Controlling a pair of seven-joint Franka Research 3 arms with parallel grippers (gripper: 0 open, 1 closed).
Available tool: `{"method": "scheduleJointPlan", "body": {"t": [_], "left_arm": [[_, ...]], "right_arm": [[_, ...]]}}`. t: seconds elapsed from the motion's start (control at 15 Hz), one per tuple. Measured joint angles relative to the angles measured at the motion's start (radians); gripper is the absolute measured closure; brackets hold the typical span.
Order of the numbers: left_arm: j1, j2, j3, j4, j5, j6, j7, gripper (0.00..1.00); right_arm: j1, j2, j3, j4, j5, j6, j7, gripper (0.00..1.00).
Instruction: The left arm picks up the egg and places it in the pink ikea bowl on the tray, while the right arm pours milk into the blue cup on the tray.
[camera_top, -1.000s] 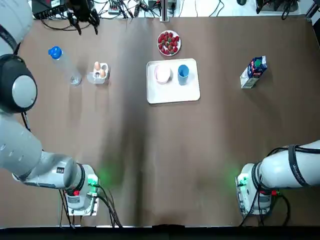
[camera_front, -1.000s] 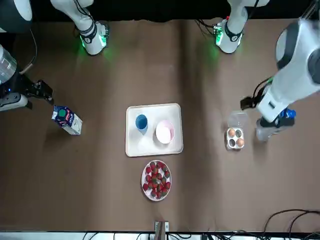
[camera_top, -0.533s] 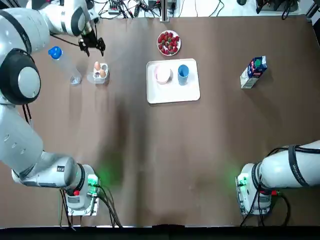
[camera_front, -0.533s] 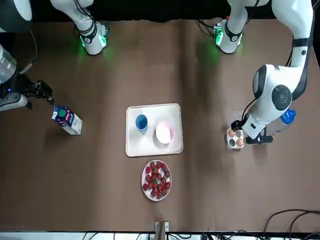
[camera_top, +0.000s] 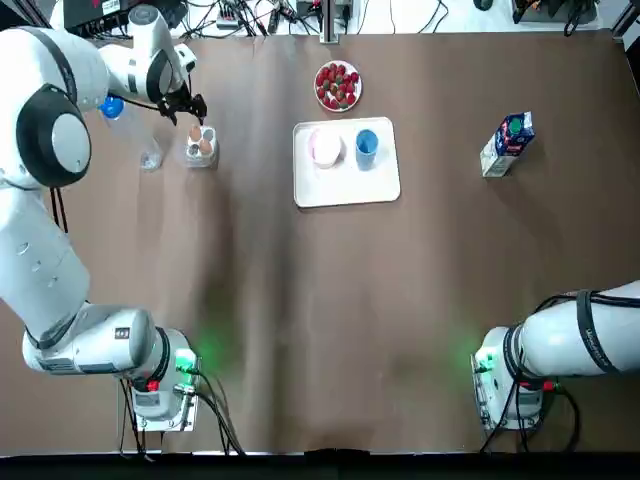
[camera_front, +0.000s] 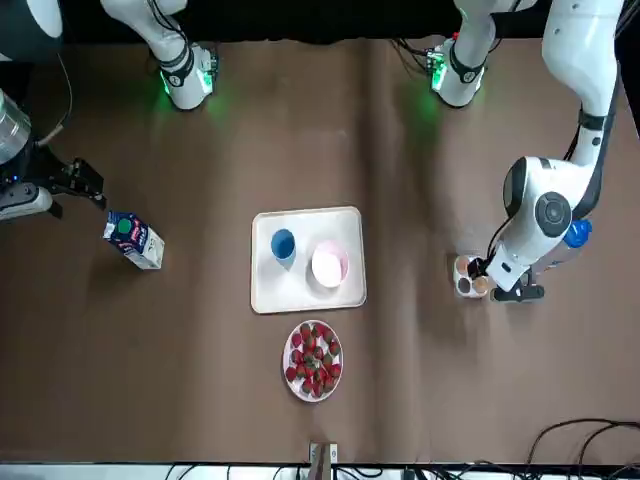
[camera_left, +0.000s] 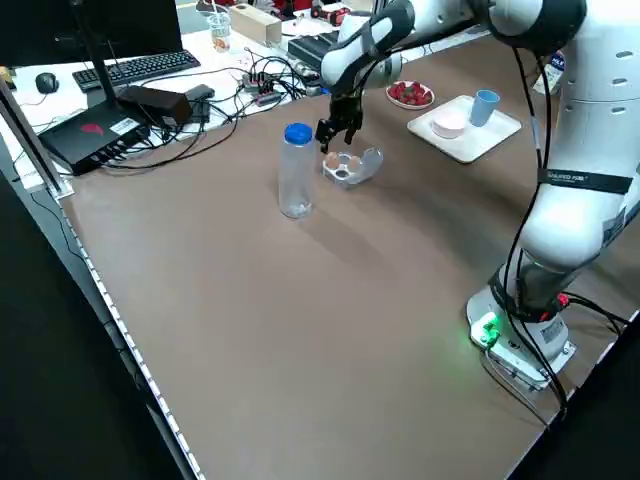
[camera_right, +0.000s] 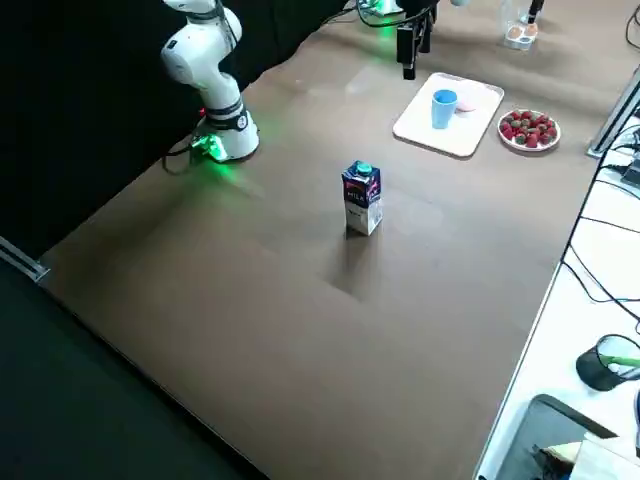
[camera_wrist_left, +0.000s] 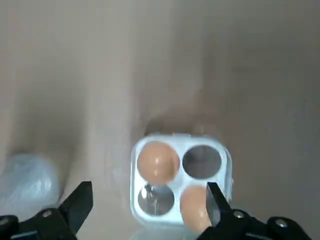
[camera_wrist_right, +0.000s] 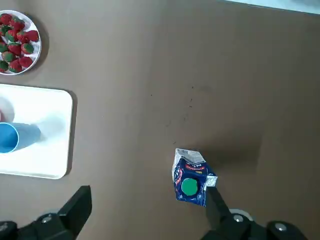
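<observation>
Overhead top, opposing front, raised sides, close wrists; tray (camera_top: 345, 186) common to top, front.

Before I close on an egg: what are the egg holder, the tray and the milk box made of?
Clear four-cell egg holder, under the open left gripper: thin glossy plastic, likely; its empty cells look see-through. White rectangular tray: smooth, probably plastic. Blue-and-white milk carton: printed paperboard, by its folded gable. The right gripper hangs near it.

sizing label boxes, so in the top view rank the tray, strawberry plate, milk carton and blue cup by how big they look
1. white tray, clearly largest
2-3. strawberry plate and milk carton, about alike, so not ranked
4. blue cup, smallest
</observation>
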Motion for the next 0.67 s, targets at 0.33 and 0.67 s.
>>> {"method": "scheduleJointPlan", "body": {"t": [0.33, 0.67], "left_arm": [[0.003, 0.075, 0.001, -0.001, 0.000, 0.112, -0.002, 0.00], [0.002, 0.067, 0.001, -0.029, 0.000, 0.112, -0.004, 0.11]], "right_arm": [[-0.001, 0.001, -0.007, -0.001, -0.005, 0.000, 0.000, 0.00], [-0.008, 0.046, -0.016, -0.006, -0.046, 0.001, -0.091, 0.00]]}}
